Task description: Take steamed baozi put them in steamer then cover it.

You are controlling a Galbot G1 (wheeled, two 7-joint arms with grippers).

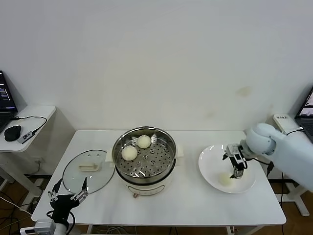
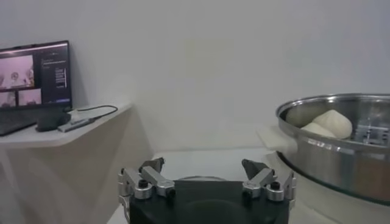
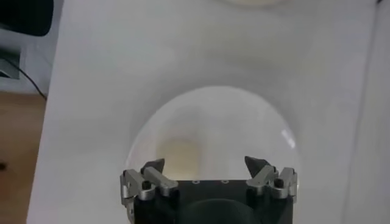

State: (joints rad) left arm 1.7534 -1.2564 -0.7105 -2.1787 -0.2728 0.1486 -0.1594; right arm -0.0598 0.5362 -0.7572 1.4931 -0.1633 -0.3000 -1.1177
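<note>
Shiny steel steamer with a hole-dotted tray, cream-white baozi, clear steel-rimmed cover with cream handle, white plate, white table.

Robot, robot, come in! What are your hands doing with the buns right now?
Right gripper open above a baozi on plate. Left gripper open, idle by cover. Two buns in steamer. Nothing blocking.

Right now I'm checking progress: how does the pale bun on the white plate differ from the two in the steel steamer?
The pale bun on the round white plate lies alone under the open right gripper. The two pale buns in the shiny steel steamer rest on its perforated tray, no gripper near. All are smooth, round, cream-white.
</note>
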